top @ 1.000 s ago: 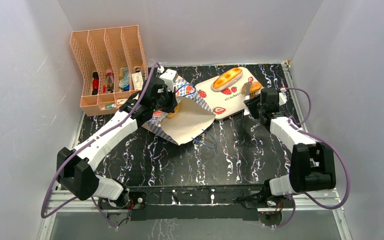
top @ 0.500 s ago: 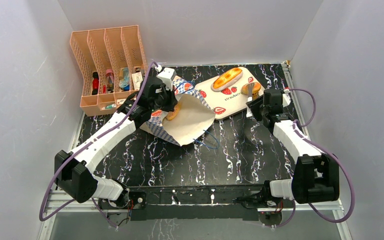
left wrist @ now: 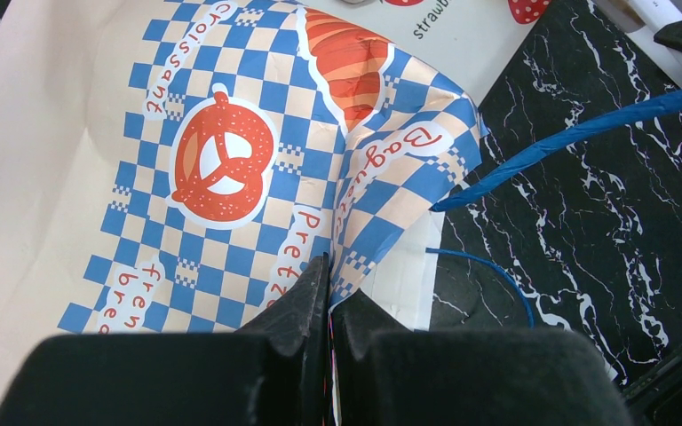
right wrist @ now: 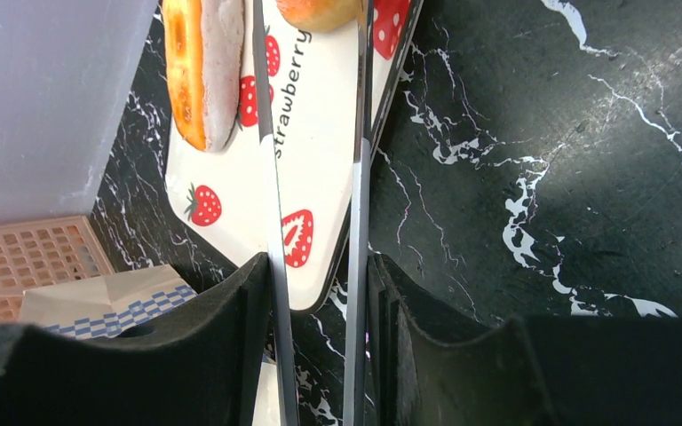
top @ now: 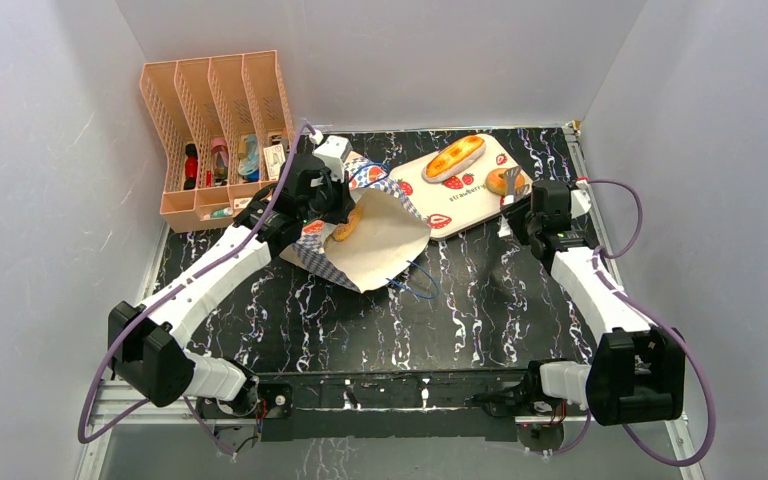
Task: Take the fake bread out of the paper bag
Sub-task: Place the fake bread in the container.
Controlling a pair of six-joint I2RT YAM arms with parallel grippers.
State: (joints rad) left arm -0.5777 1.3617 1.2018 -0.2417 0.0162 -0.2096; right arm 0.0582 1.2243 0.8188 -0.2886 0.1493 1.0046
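The paper bag (top: 375, 240) lies on its side with its white inside showing. In the left wrist view its checkered band (left wrist: 231, 160) has pretzel and croissant prints. My left gripper (top: 328, 205) (left wrist: 329, 284) is shut on the bag's rim. A golden-brown bread piece (top: 346, 224) shows in the bag's mouth beside that gripper. The orange-glazed loaf (top: 455, 157) (right wrist: 197, 62) and the donut (top: 503, 181) (right wrist: 320, 11) lie on a strawberry-print tray (top: 460, 205) (right wrist: 320, 177). My right gripper (top: 526, 206) (right wrist: 315, 293) holds metal tongs (top: 511, 192) (right wrist: 356, 177). The tong tips point at the donut.
A peach file rack (top: 215, 135) with small items stands at the back left. The bag's blue cord handles (top: 415, 285) (left wrist: 568, 133) trail onto the black marbled table (top: 480, 310). Grey walls close in the back and both sides.
My right gripper has drawn back to the right with the tongs, and the donut stays on the tray. My left gripper has shifted the bag's rim slightly.
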